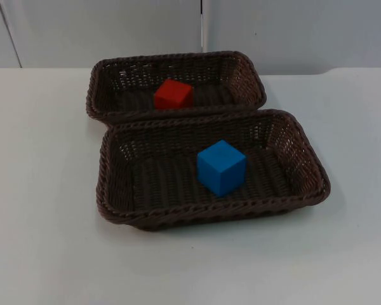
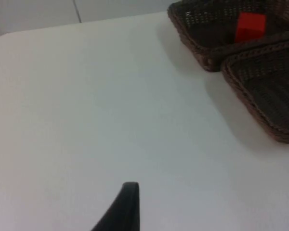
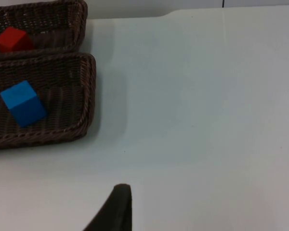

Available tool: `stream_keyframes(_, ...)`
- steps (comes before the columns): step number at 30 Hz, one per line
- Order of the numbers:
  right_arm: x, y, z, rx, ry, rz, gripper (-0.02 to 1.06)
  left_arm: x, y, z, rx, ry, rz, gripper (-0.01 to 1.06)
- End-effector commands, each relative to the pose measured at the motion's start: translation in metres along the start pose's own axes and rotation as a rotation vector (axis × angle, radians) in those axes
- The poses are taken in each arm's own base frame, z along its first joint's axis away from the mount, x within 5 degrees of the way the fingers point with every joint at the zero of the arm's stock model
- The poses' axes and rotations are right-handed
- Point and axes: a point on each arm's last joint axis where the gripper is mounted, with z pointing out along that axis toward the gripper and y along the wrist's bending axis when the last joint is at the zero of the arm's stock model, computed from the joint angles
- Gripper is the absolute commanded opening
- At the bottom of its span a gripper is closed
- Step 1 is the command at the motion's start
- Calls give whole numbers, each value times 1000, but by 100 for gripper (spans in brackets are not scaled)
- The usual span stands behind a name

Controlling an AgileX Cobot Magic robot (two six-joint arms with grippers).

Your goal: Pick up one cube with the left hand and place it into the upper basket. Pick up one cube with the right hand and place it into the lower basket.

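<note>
Lower wicker basket (image 1: 308, 166), nearest, holds the blue cube (image 1: 221, 167) right of centre. Behind it, touching rim to rim, the upper wicker basket (image 1: 249, 75) holds the red cube (image 1: 173, 94). Both stand on the white table (image 1: 44, 254). Neither gripper's opening can be told.

Left gripper (image 2: 127, 204): positioned above the table (image 2: 111, 120), well apart from the baskets. Right gripper (image 3: 118, 204): positioned above the same table, likewise well apart.

red cube (image 1: 173, 94) in upper basket (image 1: 108, 76), blue cube (image 1: 221, 167) in lower basket (image 1: 114, 184)
</note>
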Motion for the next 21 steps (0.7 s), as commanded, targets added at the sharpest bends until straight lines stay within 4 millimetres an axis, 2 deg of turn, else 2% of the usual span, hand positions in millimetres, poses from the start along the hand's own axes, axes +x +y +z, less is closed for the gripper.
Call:
stream_keyframes(1,0,0,0,2,-9,4,105,2,-1,1,-26,7,-19,99)
stream_keyframes(12,0,0,0,2,-9,4,105,2,-2,1,-169,12,-95,99)
stream_keyframes(21,0,0,0,2,-9,4,105,2,-2,1,-176,12,-99,99)
